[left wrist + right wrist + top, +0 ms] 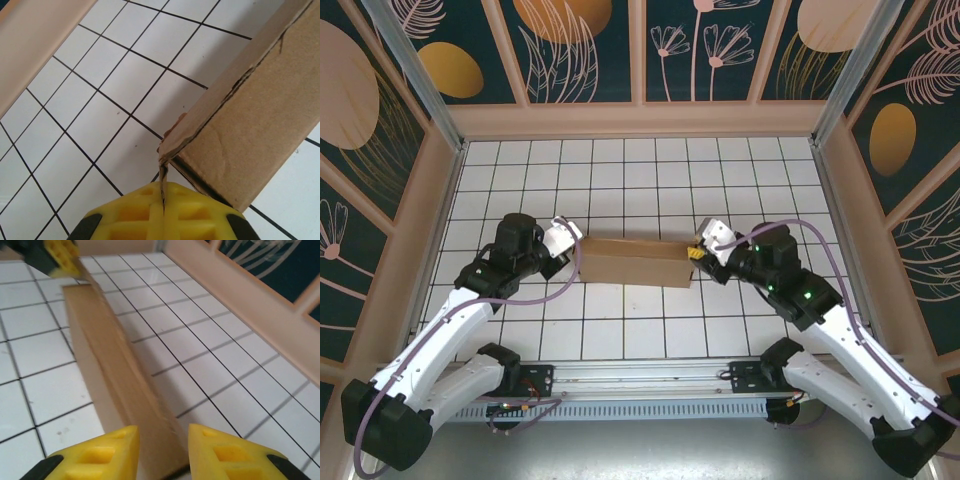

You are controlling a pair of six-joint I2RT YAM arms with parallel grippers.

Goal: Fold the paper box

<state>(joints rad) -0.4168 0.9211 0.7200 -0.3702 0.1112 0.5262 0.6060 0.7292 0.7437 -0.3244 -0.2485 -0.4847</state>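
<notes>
We see the paper box (pixel 635 262) lying lengthwise at mid-desk (pixel 620 180), between both arms. Our left pincer (pixel 162 212) is pinched tight on a thin flap edge at its left corner, while our right pincer (pixel 164 437) stands apart, straddling the right end.

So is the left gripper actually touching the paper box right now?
Touching. In the left wrist view, the left gripper has its yellow fingers closed together on a thin cardboard edge at the corner of the paper box.
</notes>
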